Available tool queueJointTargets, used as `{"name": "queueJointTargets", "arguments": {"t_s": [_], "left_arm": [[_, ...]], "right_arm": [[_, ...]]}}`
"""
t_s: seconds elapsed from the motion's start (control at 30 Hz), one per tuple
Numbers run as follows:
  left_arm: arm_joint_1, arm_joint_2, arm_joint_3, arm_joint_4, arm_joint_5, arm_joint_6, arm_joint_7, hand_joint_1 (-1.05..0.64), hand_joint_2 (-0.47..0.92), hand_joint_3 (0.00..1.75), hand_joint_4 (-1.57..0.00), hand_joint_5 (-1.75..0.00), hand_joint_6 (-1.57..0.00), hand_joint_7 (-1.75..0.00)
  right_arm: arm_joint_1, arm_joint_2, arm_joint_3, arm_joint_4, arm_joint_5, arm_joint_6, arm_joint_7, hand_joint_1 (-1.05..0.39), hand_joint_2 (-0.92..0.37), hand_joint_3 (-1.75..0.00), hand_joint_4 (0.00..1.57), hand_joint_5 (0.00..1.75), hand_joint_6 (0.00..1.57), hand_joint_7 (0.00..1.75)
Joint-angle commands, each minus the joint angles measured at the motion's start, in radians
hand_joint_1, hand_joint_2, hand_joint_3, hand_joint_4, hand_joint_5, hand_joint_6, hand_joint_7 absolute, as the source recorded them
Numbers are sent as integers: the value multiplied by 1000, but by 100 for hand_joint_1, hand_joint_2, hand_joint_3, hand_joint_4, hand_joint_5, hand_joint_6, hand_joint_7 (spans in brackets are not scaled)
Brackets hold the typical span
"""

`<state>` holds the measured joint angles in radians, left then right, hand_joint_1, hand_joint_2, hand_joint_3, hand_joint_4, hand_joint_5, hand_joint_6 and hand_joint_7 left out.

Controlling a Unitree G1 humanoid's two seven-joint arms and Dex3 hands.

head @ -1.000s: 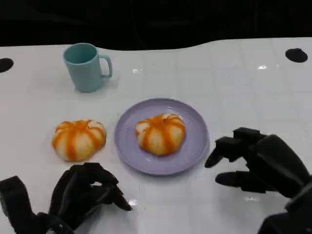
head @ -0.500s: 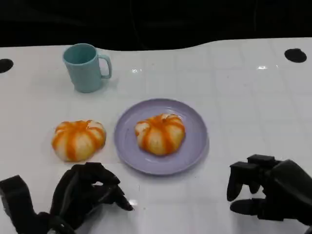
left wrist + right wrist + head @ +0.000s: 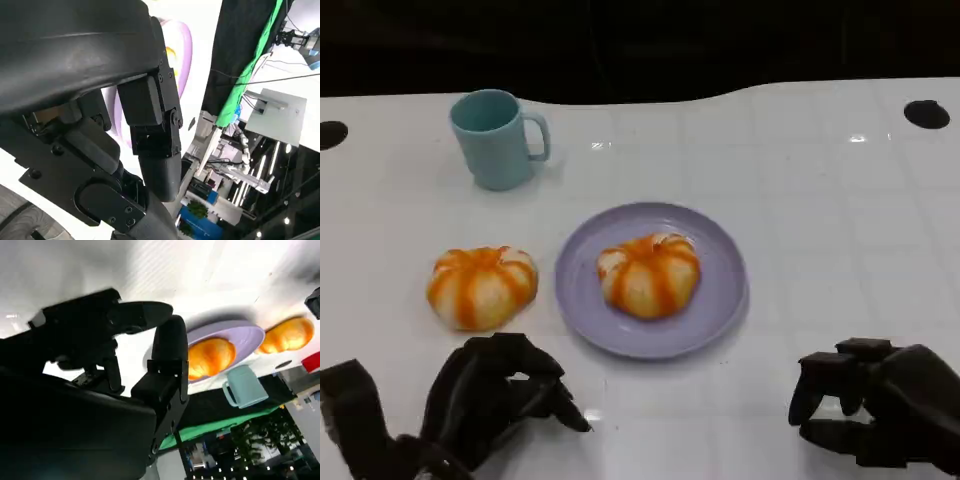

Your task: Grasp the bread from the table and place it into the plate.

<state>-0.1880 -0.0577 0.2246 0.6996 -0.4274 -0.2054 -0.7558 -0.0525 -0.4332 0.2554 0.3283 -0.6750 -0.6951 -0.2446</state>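
Two orange-striped round breads are in the head view. One bread [image 3: 649, 273] lies on the lilac plate [image 3: 720, 300] at the table's middle. The other bread [image 3: 481, 286] sits on the table left of the plate. My left hand [image 3: 490, 400] hovers just in front of that bread, fingers curled in, holding nothing. Well clear of the plate, my right hand [image 3: 875, 400] is at the near right, fingers bent and closed together, empty. The right wrist view shows the plate [image 3: 245, 335], the bread on it [image 3: 207, 356] and the other bread [image 3: 287, 335] beyond my fingers [image 3: 167, 355].
A light blue cup [image 3: 498, 137] stands at the back left, behind the loose bread. Black round marks sit at the far left [image 3: 330, 132] and far right [image 3: 927, 113] of the white table. The table's dark far edge runs across the top.
My right hand has drawn back from the plate's right rim toward the near edge, and its fingers have bent in. The left hand and both breads have stayed put.
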Motion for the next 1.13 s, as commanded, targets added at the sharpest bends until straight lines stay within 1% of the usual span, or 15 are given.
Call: {"name": "queueJointTargets", "arguments": {"t_s": [0.03, 0.23, 0.4, 0.47, 0.53, 0.63, 0.73, 0.87, 0.97, 1.13], "left_arm": [[-7, 21, 5, 1, 1, -1, 5, -105, 60, 0, -157, -60, -157, -37], [-15, 25, 7, 14, 2, -7, -2, -105, 61, 0, -157, -60, -157, -37], [-20, 26, 8, 26, 5, -25, -4, -105, 62, 1, -157, -59, -157, -37], [-22, 28, 8, 30, 5, -25, -5, -105, 62, 1, -157, -59, -157, -37], [-24, 29, 9, 33, 3, -24, -5, -105, 62, 1, -157, -59, -157, -37], [-25, 29, 9, 40, 4, -32, -7, -105, 62, 1, -157, -59, -157, -37], [-23, 29, 10, 39, 1, -29, -9, -105, 62, 1, -157, -59, -157, -37], [-25, 31, 11, 39, -5, -15, -10, -105, 61, 0, -157, -59, -157, -37], [-26, 31, 12, 38, -4, -13, -6, -105, 60, 0, -157, -59, -157, -36], [-27, 31, 13, 39, -3, -16, -7, -105, 60, 0, -157, -59, -157, -36]], "right_arm": [[-26, -8, 10, 38, -40, -14, -54, -30, -56, -92, 78, 161, 86, 103], [-54, -7, 28, 89, -80, -26, -127, -31, -56, -92, 79, 166, 88, 107], [-67, -3, 39, 117, -84, -42, -168, -32, -55, -95, 79, 169, 85, 116], [-71, -3, 44, 124, -90, -49, -186, -33, -55, -97, 78, 173, 82, 124], [-75, -4, 48, 132, -94, -58, -202, -33, -55, -98, 77, 174, 81, 127], [-79, -4, 54, 143, -96, -76, -224, -34, -56, -99, 78, 170, 79, 125], [-88, -4, 58, 165, -98, -104, -253, -32, -56, -101, 82, 169, 81, 122], [-99, -9, 68, 181, -118, -120, -292, -32, -57, -102, 84, 169, 85, 121], [-104, -7, 69, 191, -113, -132, -302, -31, -54, -107, 86, 169, 88, 120], [-110, -5, 71, 203, -115, -146, -322, -31, -49, -113, 85, 169, 88, 122]]}}
